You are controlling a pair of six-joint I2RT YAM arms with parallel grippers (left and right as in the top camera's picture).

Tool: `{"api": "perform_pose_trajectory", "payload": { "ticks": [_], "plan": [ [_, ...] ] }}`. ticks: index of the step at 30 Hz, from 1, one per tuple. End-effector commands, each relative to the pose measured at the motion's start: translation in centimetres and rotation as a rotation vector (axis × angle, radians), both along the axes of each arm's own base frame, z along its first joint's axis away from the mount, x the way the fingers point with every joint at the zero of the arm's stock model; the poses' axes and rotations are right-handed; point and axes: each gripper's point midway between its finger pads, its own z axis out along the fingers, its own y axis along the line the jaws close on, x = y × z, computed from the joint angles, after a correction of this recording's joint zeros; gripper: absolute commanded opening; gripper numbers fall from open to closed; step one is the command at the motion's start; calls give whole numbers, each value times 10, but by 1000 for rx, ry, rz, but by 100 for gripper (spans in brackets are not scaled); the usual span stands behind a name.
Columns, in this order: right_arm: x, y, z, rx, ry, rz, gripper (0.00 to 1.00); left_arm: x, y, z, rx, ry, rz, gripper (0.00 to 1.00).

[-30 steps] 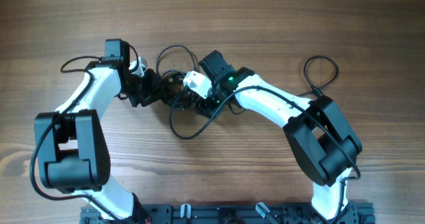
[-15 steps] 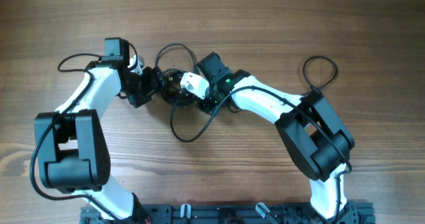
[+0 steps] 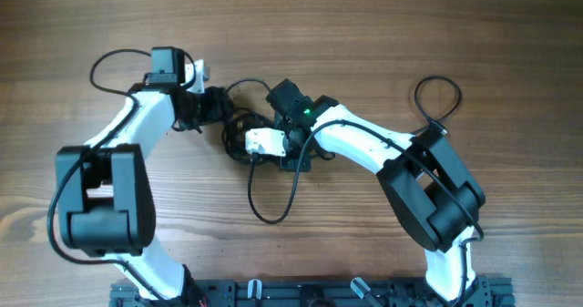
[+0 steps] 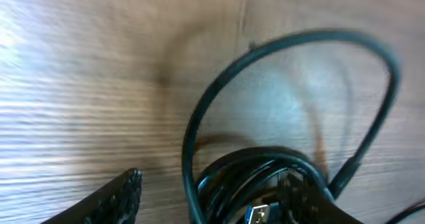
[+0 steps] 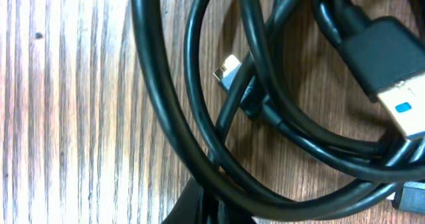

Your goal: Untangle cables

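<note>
The cables (image 3: 239,125) lie as a knotted black bundle at the table's middle, and my right gripper's camera wire loops toward the front. My left gripper (image 3: 219,107) stands open at the bundle's left side. In the left wrist view its fingers (image 4: 116,199) flank the coils (image 4: 265,174), with a blue USB plug (image 4: 257,214) and a big arc (image 4: 292,44) rising beyond. My right gripper (image 3: 244,143) is shut on a strand at the bundle's lower right. In the right wrist view its fingertips (image 5: 209,204) pinch under crossing cords (image 5: 172,117), beside a small plug (image 5: 226,70) and a blue-tongued USB plug (image 5: 392,84).
A loop of loose cable lies at the far right (image 3: 438,97), and a thicker arm wire loops out at the upper left (image 3: 114,66). A black rail (image 3: 319,293) runs along the table's front edge, between the arm bases. Bare wood lies around the bundle.
My right gripper has shut on a strand and drawn down. The left gripper has opened and shifted up. The right gripper's camera wire has swung farther toward the front.
</note>
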Motion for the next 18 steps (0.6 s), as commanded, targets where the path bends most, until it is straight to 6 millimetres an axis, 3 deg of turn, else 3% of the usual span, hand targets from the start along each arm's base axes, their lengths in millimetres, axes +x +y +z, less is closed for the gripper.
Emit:
{"api": "perform_pose_trajectory", "payload": {
  "ticks": [1, 4, 6, 7, 8, 10, 14, 18],
  "plan": [
    [-7, -29, -31, -125, 32, -18, 4, -15, 12, -8, 56, 110, 81, 73],
    [-7, -30, -31, -130, 52, -77, 4, -36, 8, 25, -115, 227, 176, 77],
    [-7, -30, -31, -130, 54, -81, 4, -50, 6, 32, -192, 293, 205, 68],
    [-7, -30, -31, -130, 54, -81, 4, -56, 8, 29, -196, 323, 215, 59],
    [-7, -30, -31, -131, 55, -85, 4, -59, 8, 26, -200, 342, 237, 57],
    [-6, -29, -31, -129, 55, -99, 4, -67, 5, 13, -223, 402, 346, 43],
    [-6, -29, -31, -128, 54, -100, 4, -86, 3, -2, -241, 507, 473, 40],
    [-5, -29, -31, -126, 52, -99, 4, -92, 3, -9, -255, 552, 559, 39]
  ]
}}
